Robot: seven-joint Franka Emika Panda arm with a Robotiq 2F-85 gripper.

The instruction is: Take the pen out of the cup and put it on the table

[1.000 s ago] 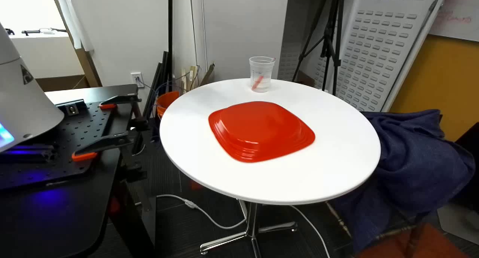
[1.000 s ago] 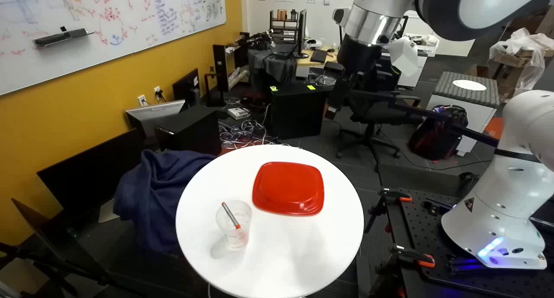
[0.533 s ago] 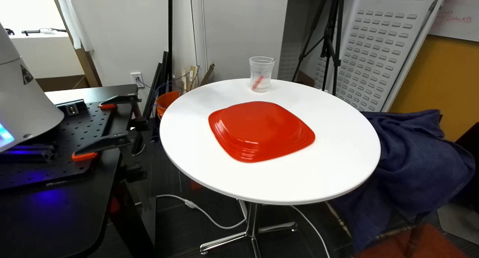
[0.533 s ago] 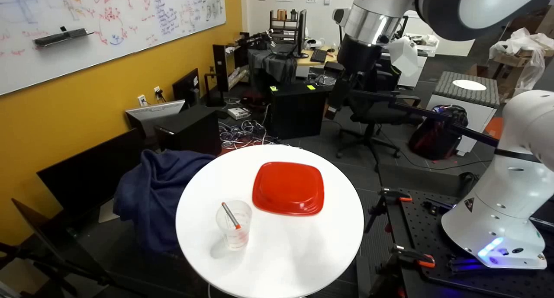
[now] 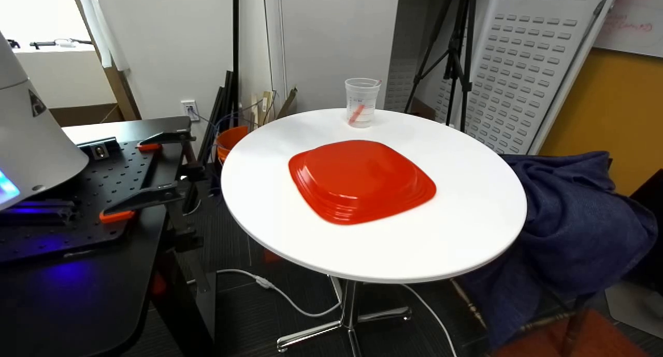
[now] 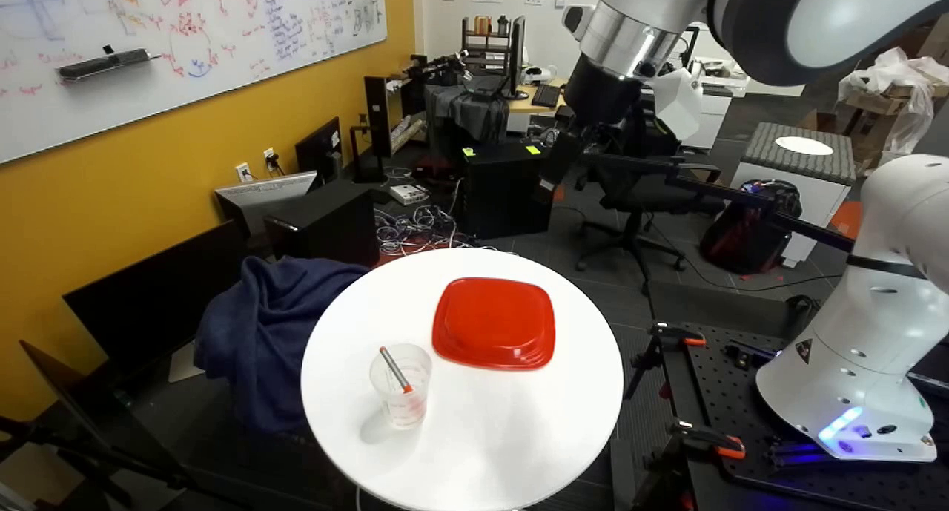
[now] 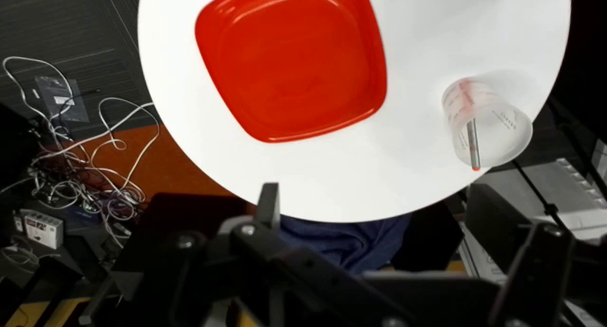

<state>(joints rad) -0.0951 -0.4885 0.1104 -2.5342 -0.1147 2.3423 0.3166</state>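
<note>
The pen [image 6: 397, 368] is a thin stick with a grey shaft and orange-red ends. It leans inside the clear plastic cup [image 6: 417, 363], its upper end at the rim. The cup stands upright on the round white table [image 6: 474, 444]. In an exterior view the cup [image 5: 361, 91] is at the table's far edge and the pen [image 5: 357, 113] shows reddish through its wall. In the wrist view the pen [image 7: 473, 144] and cup [image 7: 505, 139] are at the right. My gripper [image 7: 377, 196] is open and empty, high above and away from the cup; it also shows dark in an exterior view [image 6: 546, 188].
A red square plate [image 6: 495, 323] lies upside down on the table beside the cup. A blue cloth [image 6: 274, 340] drapes over a chair against the table's side. A black workbench [image 5: 155, 263] with clamps carries the arm's base. A tripod [image 5: 456, 56] stands behind the table.
In an exterior view my gripper and wrist have moved a little to the left in the last half second. The cup, pen and plate have not moved.
</note>
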